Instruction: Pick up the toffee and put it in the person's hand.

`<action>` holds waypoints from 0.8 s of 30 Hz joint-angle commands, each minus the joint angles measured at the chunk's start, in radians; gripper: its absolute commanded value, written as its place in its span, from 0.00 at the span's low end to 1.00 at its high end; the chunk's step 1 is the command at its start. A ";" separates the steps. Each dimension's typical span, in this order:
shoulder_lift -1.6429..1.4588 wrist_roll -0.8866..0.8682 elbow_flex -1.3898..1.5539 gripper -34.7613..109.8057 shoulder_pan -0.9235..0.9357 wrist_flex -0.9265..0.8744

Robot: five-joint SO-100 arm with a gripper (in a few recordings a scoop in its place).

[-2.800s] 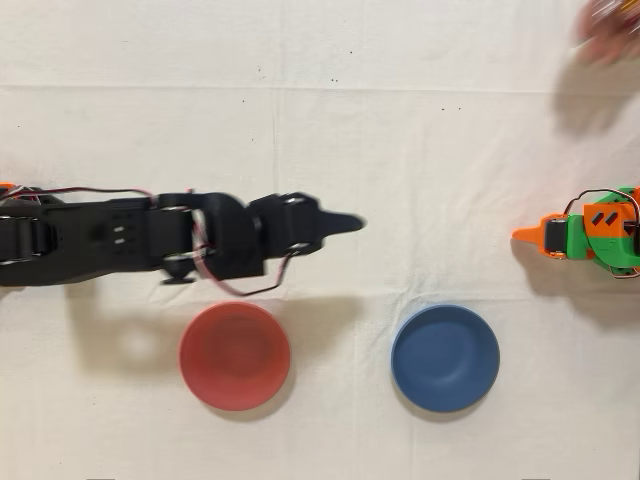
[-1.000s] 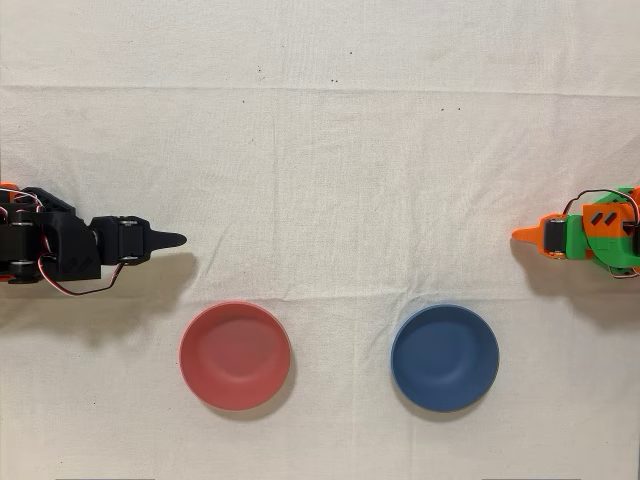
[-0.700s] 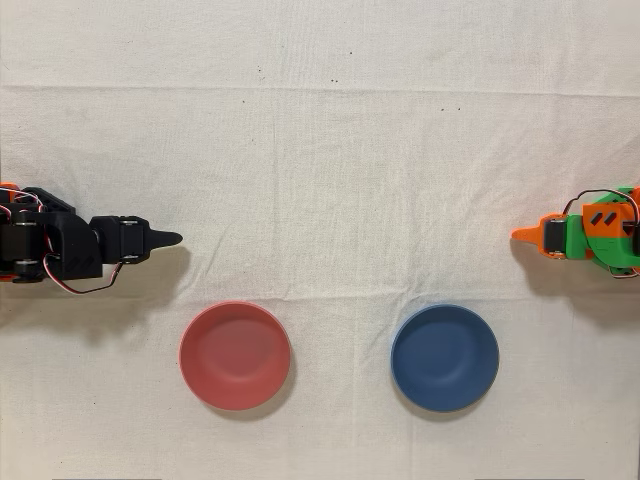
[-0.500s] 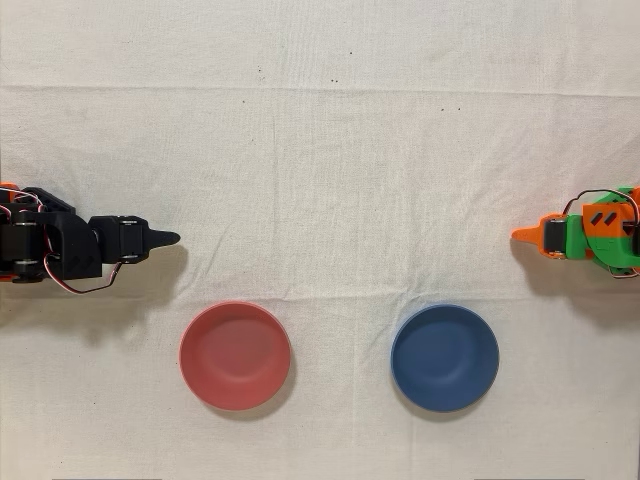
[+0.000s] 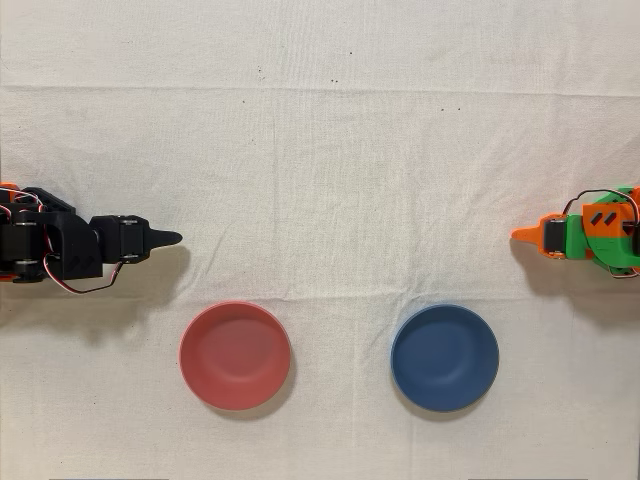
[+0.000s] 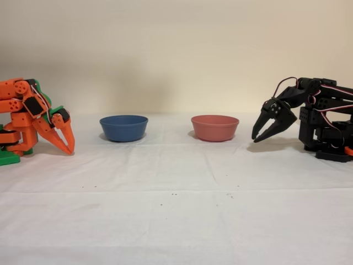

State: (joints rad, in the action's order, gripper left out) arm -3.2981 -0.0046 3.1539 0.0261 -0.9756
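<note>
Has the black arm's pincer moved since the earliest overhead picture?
Yes. The pincer has pulled back leftward; it was right of the red bowl and is now left of it.

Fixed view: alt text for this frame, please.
A black arm's gripper hangs slightly open, holding nothing, at right, beside a red bowl and a blue bowl on a white cloth. An idle orange arm stands at left.

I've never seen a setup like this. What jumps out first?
Two bowls on a white cloth: a red bowl and a blue bowl, side by side. A folded black arm sits at one end, its gripper slightly open above the cloth; an idle orange arm faces it.
</note>
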 commanded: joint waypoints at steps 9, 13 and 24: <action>-0.071 0.012 0.060 0.24 0.025 0.023; -0.071 0.012 0.060 0.24 0.025 0.023; -0.071 0.015 0.060 0.24 0.025 0.023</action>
State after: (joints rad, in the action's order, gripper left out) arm -3.2981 -0.0046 3.1631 0.0261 -0.9511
